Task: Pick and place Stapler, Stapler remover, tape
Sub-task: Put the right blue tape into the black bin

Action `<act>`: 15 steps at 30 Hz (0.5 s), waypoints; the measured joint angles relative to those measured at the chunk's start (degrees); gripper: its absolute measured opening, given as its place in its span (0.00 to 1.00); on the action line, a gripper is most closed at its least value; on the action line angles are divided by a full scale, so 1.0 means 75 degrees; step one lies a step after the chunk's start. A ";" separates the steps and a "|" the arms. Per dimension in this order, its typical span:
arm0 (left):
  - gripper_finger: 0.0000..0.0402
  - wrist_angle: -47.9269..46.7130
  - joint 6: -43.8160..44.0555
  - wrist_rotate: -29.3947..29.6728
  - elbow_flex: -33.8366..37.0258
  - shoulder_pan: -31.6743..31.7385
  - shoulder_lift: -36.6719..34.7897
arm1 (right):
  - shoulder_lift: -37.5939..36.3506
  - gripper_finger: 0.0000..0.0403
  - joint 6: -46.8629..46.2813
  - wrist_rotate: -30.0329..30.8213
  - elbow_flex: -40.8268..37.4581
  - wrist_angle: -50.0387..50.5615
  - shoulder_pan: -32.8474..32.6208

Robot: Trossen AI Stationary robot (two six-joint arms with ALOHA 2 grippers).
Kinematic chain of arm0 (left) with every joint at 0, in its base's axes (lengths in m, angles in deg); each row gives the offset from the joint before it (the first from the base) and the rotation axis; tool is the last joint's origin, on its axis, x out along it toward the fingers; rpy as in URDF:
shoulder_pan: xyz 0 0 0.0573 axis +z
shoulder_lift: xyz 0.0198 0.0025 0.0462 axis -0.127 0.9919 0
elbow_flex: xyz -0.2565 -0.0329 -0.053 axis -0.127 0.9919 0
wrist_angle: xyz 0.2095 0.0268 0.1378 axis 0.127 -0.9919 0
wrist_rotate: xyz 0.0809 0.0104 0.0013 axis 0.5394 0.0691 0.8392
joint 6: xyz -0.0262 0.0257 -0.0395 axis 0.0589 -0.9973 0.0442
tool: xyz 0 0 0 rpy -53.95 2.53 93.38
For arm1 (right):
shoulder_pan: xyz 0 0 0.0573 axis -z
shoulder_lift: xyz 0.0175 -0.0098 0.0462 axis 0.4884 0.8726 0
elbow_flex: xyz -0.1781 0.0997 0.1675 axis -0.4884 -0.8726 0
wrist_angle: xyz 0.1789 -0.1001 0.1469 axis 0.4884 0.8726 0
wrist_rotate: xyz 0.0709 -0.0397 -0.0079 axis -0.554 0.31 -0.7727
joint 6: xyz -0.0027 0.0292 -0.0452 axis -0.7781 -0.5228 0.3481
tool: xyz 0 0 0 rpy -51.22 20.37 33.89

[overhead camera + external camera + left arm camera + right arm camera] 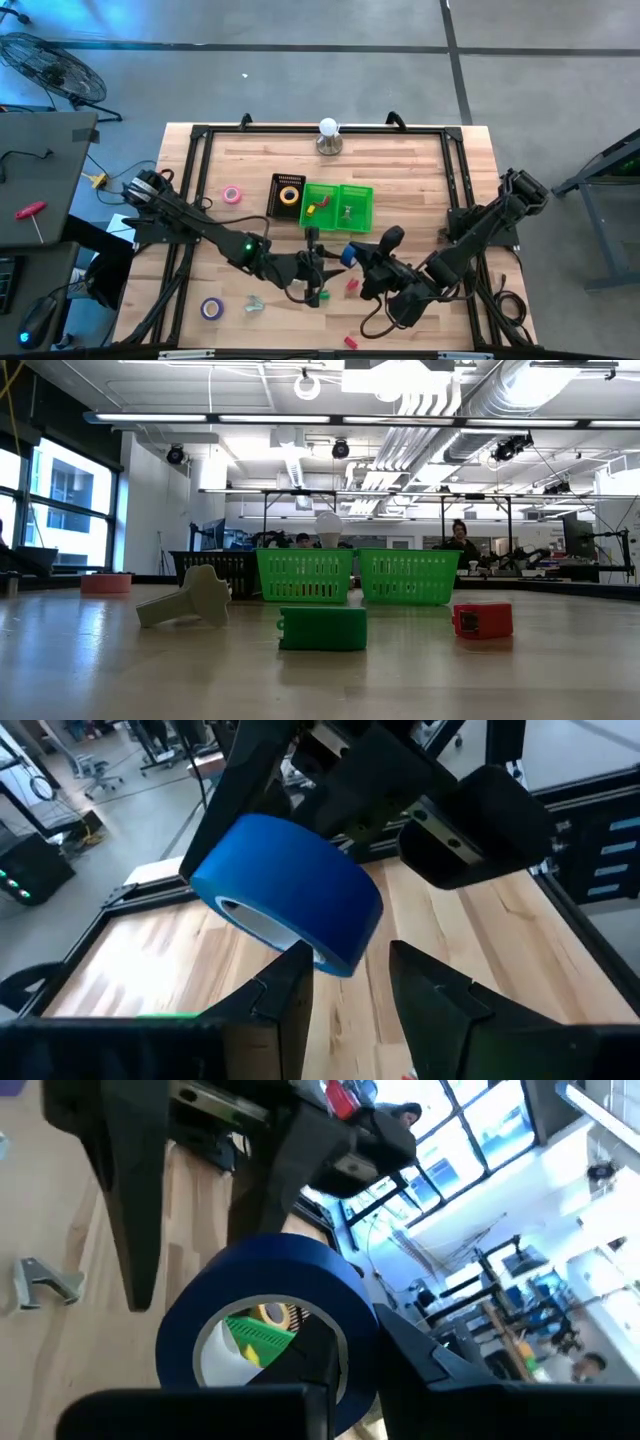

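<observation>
The blue tape roll (348, 254) hangs in the air over the table's near middle, between my two grippers. My right gripper (365, 1350) is shut on it; in the high view the right gripper (364, 260) reaches in from the right. My left gripper (348, 956) is open and faces it from the left, its fingers on either side of the roll's near rim (325, 960). The pink tape (232, 194) and purple tape (211, 308) lie flat on the table. The yellow tape (289, 196) lies in a black basket. The low view shows neither gripper. My right gripper holds the blue tape by its wall (350, 1335), with one finger (312, 1348) inside the hollow centre and one (415, 1350) outside. The fingers come about level from the table's right. The roll is lifted clear and tilted. My left gripper: I cannot tell whether its finger (292, 970) touches the rim.
Two green baskets (338, 207) stand beside the black basket (286, 195) at mid-table, with a lamp (329, 135) at the far edge. A green block (322, 628), small red pieces (352, 285) and a grey metal piece (253, 304) lie near the front. A black frame rims the table.
</observation>
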 joint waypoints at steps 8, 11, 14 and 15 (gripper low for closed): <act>0.32 0.0514 0.0054 -0.1120 0.0000 0.0422 0.0280 | 0.0006 0.08 0.0481 -0.0145 -0.0017 -0.0282 -0.0003; 0.29 0.0505 -0.0064 -0.0892 0.0000 0.0419 0.0280 | 0.0003 0.08 0.0354 -0.0120 -0.0015 -0.0192 -0.0003; 0.21 0.0579 -0.0418 -0.0994 0.0003 0.0389 0.0280 | 0.0003 0.08 0.0257 -0.0116 -0.0013 -0.0151 -0.0001; 0.17 0.0631 -0.0495 -0.1071 0.0003 0.0367 0.0280 | 0.0000 0.08 0.0236 -0.0153 -0.0010 -0.0158 -0.0002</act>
